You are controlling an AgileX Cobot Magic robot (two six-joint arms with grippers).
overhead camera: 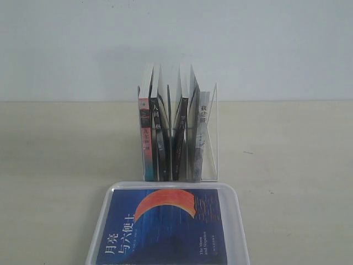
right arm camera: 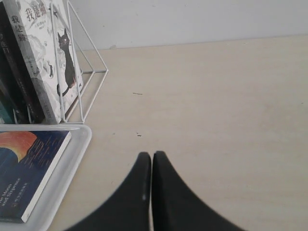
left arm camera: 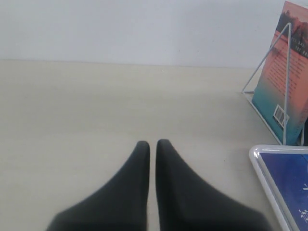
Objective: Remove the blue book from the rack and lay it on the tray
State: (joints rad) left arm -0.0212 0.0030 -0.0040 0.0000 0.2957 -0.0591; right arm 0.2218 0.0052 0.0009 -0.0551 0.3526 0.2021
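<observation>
The blue book (overhead camera: 165, 226) lies flat, cover up, on the white tray (overhead camera: 238, 221) in front of the rack (overhead camera: 212, 138); its orange-red crescent and white title show. A corner of the book (left arm camera: 288, 175) and tray (left arm camera: 262, 166) shows in the left wrist view, and in the right wrist view the book (right arm camera: 26, 168) rests inside the tray's rim (right arm camera: 72, 159). My left gripper (left arm camera: 153, 143) is shut with nothing in it, over bare table left of the tray. My right gripper (right arm camera: 152, 155) is shut and empty, to the right of the tray. Neither gripper appears in the exterior view.
The clear rack holds several upright books, among them a red-and-teal-spined one (overhead camera: 145, 138) at the left and a grey-white one (right arm camera: 41, 53) at the right. The beige tabletop (overhead camera: 292, 165) spreads on both sides. A pale wall (overhead camera: 176, 44) stands behind.
</observation>
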